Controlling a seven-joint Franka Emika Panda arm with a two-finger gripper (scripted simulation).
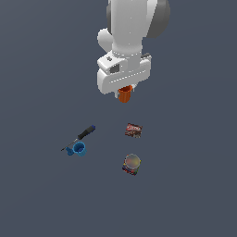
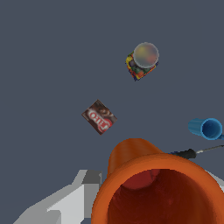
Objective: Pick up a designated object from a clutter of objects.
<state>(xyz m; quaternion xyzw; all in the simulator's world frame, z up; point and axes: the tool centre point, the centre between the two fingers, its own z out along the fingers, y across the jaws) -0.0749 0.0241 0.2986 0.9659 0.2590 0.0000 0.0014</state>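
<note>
My claw [image 1: 124, 95] is clamped on the orange cup [image 1: 124, 96], which hangs under my white hand, up off the grey floor [image 1: 41, 199]. From the exterior view most of the cup shows below me, so its shape can be read there. The wrist view brings it nearer: the cup [image 2: 157, 192] looms huge and close, its hollow mouth open toward the camera, with a pale grey finger [image 2: 65, 203] pressed beside its wall.

The rest lies below me, and nothing there touches the orange cup. The exterior view shows the blue cup [image 1: 78, 149] lying on its side against the tip end of the screwdriver [image 1: 82, 135]; the wrist view catches the blue cup and a short stretch of the screwdriver [image 2: 192, 153] behind the orange rim. The dark red packet [image 1: 133, 130] lies flat, and the round-lidded container [image 1: 132, 164] sits near it, apart. Only the wrist view makes the packet's white lettering [image 2: 99, 117] and the container's multicoloured side [image 2: 141, 61] plain.
</note>
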